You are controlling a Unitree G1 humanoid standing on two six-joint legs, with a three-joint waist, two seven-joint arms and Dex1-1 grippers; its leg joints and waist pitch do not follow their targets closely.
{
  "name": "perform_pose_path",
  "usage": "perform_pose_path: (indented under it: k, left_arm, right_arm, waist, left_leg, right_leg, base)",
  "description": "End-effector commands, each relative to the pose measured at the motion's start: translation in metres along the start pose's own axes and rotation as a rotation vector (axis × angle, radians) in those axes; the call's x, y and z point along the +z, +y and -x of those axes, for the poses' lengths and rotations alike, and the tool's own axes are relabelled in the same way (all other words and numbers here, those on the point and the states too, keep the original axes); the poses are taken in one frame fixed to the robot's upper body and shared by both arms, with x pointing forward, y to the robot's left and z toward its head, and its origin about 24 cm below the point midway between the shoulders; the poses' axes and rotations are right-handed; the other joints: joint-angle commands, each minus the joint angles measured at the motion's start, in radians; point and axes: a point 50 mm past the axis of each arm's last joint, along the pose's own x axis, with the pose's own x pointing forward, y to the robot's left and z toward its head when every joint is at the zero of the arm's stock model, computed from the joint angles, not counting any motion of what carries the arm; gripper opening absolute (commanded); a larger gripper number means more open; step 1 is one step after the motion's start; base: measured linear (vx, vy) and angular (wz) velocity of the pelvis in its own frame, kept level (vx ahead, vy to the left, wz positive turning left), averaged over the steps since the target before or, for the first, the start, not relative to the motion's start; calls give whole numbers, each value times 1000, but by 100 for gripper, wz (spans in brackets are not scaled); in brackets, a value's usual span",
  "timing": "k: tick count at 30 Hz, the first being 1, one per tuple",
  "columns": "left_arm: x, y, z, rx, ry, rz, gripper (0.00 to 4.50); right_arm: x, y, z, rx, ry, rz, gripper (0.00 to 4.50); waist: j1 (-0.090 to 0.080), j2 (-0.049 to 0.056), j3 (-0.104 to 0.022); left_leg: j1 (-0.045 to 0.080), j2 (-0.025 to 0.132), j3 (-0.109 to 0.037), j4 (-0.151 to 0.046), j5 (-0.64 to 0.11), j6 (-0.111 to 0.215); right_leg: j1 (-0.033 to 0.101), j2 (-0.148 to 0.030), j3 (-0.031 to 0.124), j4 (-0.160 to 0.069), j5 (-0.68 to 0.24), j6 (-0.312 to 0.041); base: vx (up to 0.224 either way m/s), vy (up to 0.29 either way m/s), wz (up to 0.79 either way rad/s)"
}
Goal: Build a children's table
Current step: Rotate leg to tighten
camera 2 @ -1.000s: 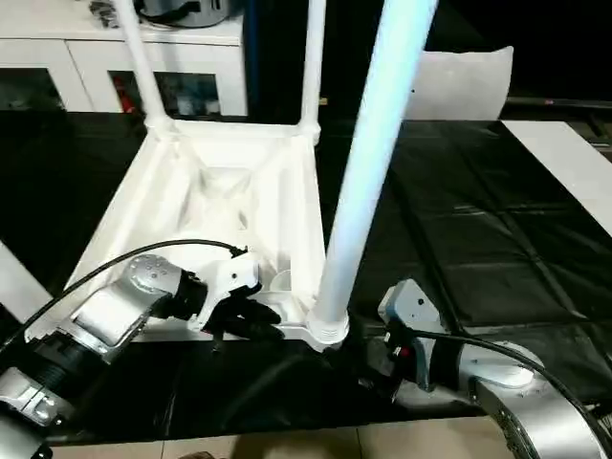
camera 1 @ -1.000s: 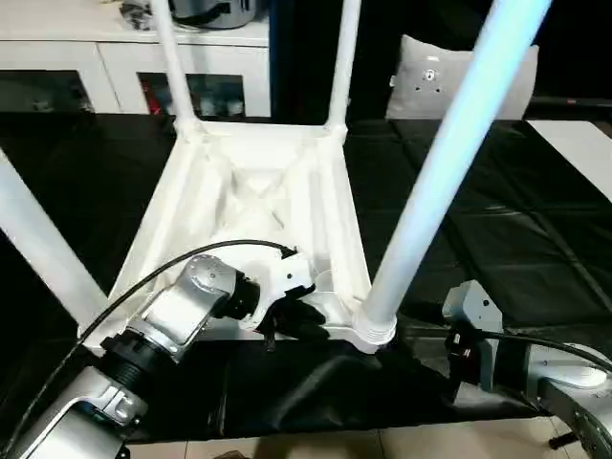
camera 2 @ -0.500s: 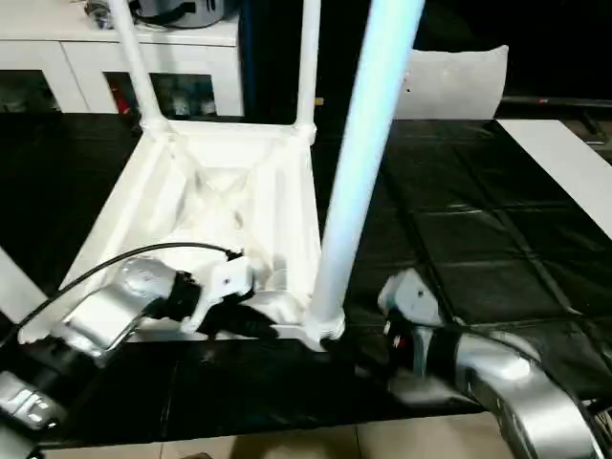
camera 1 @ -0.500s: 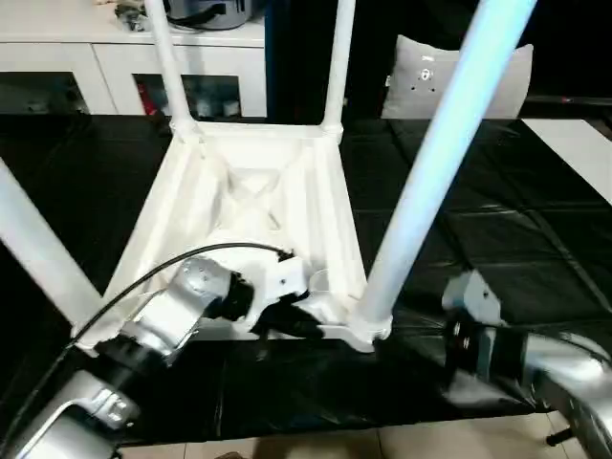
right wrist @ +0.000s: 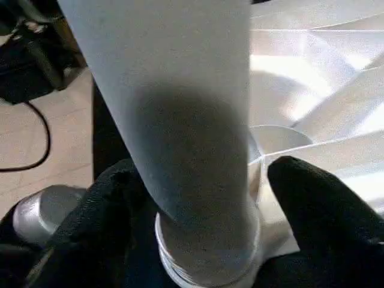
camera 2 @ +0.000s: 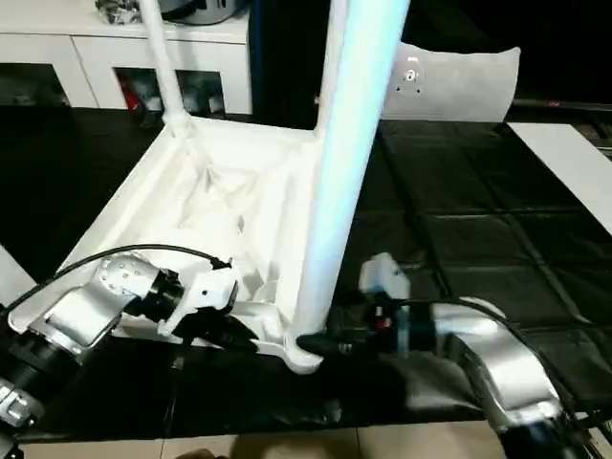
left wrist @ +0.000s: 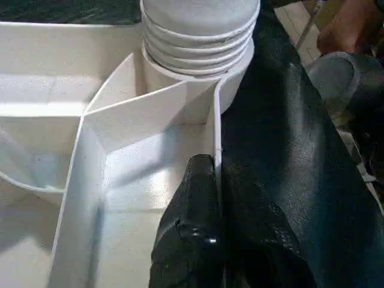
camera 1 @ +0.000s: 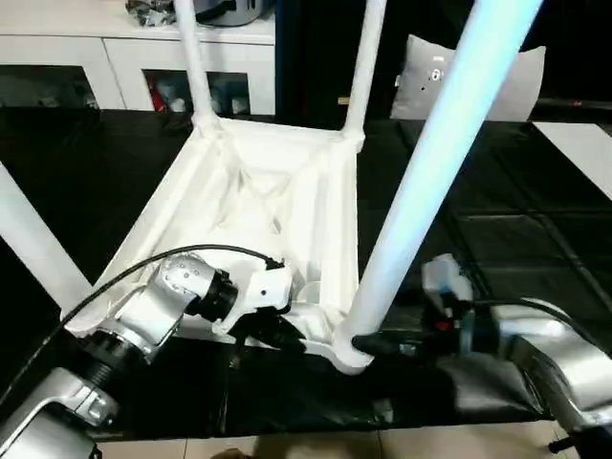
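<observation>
**No legible writing**

No text, label, brand, number or sign can be read in any of the views. The pillow (camera 1: 492, 81), at about one o'clock beyond the table top (camera 1: 268, 206), carries a small round dark-and-light mark on its face, but it is too small to make out as lettering or a logo. Behind the glass doors of the cabinet (camera 1: 115, 57), at about eleven o'clock, there are coloured items that may be printed; nothing on them is readable. The legs, the table top and the arms show no markings.
</observation>
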Motion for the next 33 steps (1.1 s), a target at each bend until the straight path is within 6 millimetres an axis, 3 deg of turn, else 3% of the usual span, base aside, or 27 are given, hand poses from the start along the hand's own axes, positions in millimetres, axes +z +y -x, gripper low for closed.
perform_pose_path:
  k: [1,13,20,23,24,25,28,30,31,33]
  left_arm:
    - [8,0,-4,-72,16,-55,0]
    - [8,7,2,-55,20,-55,0]
    - [10,9,1,7,-34,-3,0]
    - [13,13,-2,118,-85,71,0]
    - [14,14,-3,138,-94,87,0]
    - [16,15,-4,159,-112,106,0]
    - [24,17,-8,231,-140,163,0]
    - [30,22,-12,306,-145,193,0]
    - [38,28,-17,380,-158,219,0]
    - [44,33,-21,445,-170,244,0]
  right_arm:
    - [1,-3,-1,29,18,17,334]
    - [5,-5,-4,141,41,0,225]
    - [5,-1,-8,168,31,-45,206]
    - [4,3,-18,94,6,-89,204]
    - [4,3,-21,73,1,-84,204]
    - [4,2,-26,27,-4,-91,204]
    - [3,-7,-45,-154,-8,-138,204]
    - [6,-11,-58,-234,-58,-187,203]
    - [7,-14,-69,-312,-59,-203,202]
    - [7,-17,-78,-389,-52,-217,201]
  waist:
    - [-5,-5,-59]
    - [8,-8,-61]
    - [10,-9,-61]
    - [11,0,-58]
    - [8,-3,-56]
    - [8,1,-53]
    - [-7,1,-46]
    - [-32,0,-47]
    - [-41,3,-49]
    - [-57,-3,-48]
  left_leg:
    - [32,92,-28,-70,-85,86]
    - [33,91,-25,-69,-88,79]
    - [33,91,-24,-69,-88,81]
    - [34,92,-25,-72,-92,73]
    - [35,92,-26,-75,-111,64]
    - [35,91,-26,-76,-147,48]
    - [33,88,-30,-88,-210,-4]
    - [25,84,-39,-94,-262,-52]
    - [22,84,-39,-94,-248,-57]
    - [21,80,-37,-91,-244,-60]
  right_leg:
    - [13,-92,31,-58,113,-291]
    - [13,-93,31,-56,103,-296]
    - [12,-94,30,-56,97,-299]
    - [9,-93,31,-56,95,-300]
    - [8,-93,30,-59,70,-300]
    - [6,-97,33,-65,19,-297]
    - [3,-93,33,-72,-106,-278]
    - [5,-94,31,-78,-209,-244]
    - [5,-93,33,-77,-192,-230]
    - [-2,-90,33,-80,-181,-230]
  base:
    - [0,0,0]
    - [0,0,0]
    - [0,0,0]
    - [0,0,0]
    - [0,0,0]
    - [0,0,0]
    - [0,0,0]
    - [0,0,0]
    - [0,0,0]
    - [0,0,0]
